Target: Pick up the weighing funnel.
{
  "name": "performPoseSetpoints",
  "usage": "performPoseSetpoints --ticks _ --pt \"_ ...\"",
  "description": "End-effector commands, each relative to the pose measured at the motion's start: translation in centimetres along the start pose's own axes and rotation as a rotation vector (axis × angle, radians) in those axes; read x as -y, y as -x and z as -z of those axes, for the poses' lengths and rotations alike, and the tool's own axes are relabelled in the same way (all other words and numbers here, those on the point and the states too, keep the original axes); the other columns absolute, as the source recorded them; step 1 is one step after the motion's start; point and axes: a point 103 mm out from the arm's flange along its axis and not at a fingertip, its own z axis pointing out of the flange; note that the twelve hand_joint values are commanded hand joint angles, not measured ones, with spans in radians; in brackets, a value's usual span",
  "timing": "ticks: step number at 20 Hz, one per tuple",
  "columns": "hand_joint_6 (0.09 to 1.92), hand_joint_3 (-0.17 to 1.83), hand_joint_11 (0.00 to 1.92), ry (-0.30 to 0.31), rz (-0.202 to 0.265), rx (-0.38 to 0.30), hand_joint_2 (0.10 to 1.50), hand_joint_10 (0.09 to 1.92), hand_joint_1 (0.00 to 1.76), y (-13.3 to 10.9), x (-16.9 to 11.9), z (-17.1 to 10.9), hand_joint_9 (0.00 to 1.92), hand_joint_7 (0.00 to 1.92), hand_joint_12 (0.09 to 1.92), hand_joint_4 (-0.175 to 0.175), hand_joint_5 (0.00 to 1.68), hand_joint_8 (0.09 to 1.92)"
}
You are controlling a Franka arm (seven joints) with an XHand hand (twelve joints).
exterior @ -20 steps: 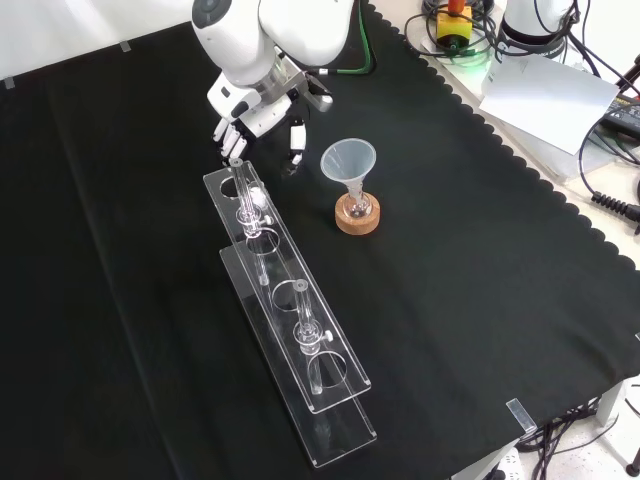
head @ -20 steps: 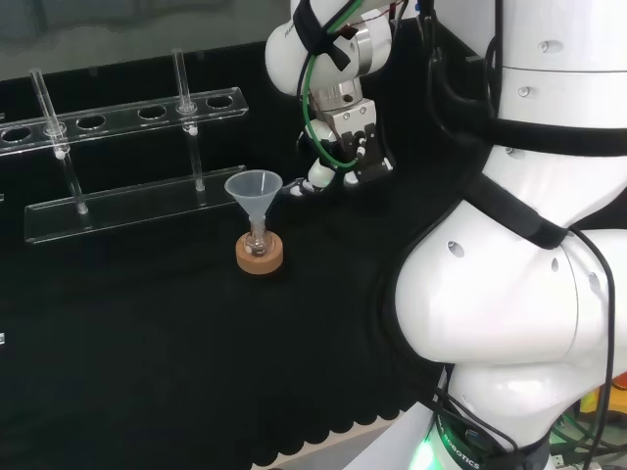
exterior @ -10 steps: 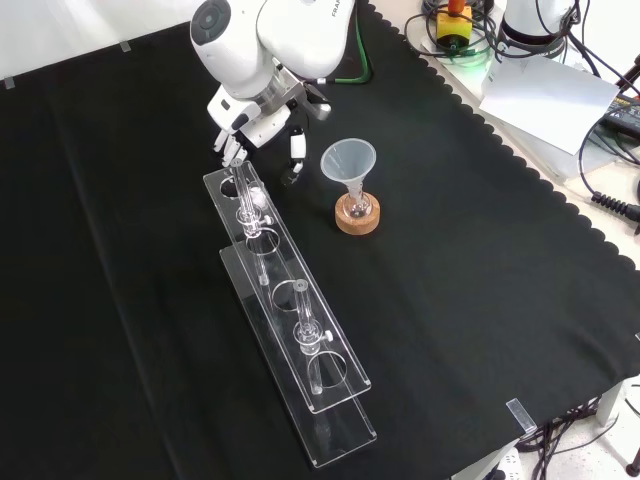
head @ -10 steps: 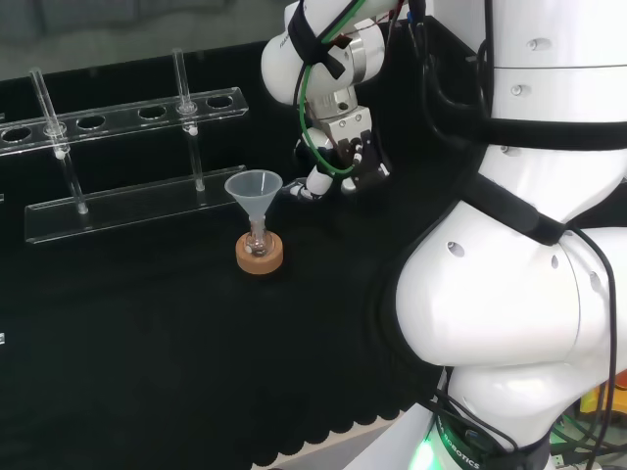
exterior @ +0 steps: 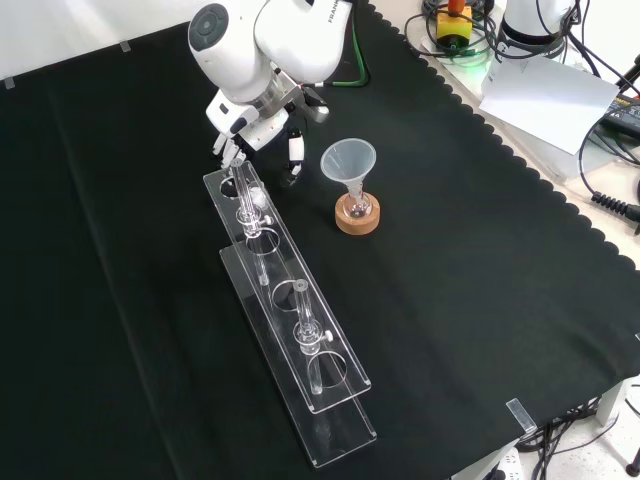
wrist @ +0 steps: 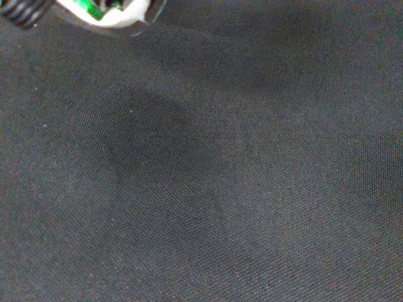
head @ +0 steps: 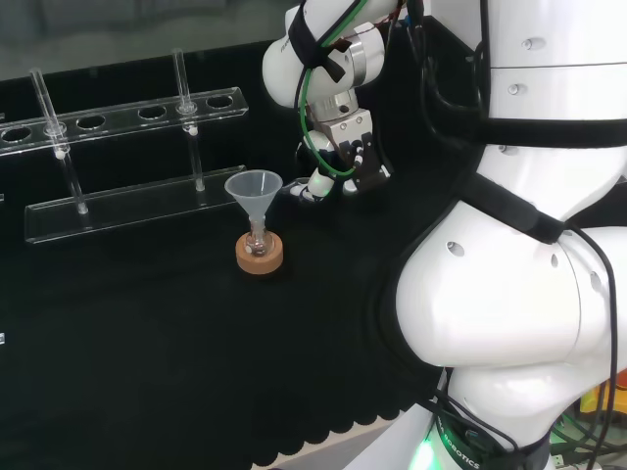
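Hanging low over the cloth point(exterior: 480, 280), hand point(exterior: 262, 128) sits at the rack's point(exterior: 290, 330) far end in the front view, just up-left of the funnel point(exterior: 348, 160) on its cork ring point(exterior: 357, 218); the head view puts it right of that funnel. Hand state: spread. Weighing funnel: just down-right of the hand in the front view.

Black woven cloth point(exterior: 480, 250) with a scalloped edge covers the surface; the robot hand point(exterior: 258, 128) is black and white, the funnel point(exterior: 348, 160) pale blue, its cork ring point(exterior: 358, 218) tan.
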Motion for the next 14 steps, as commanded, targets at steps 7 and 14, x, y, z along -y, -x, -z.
performPoseSetpoints --ticks 7,14 --pt "0.09 0.59 0.44 -0.011 0.005 0.001 0.64 0.55 0.86 -0.08 -0.63 -0.41 0.71 0.45 1.29 -0.053 0.61 0.69" --pt "0.10 0.59 0.44 -0.016 0.005 0.002 0.65 0.55 0.86 -0.10 -0.70 -0.46 0.72 0.46 1.29 -0.050 0.62 0.69"
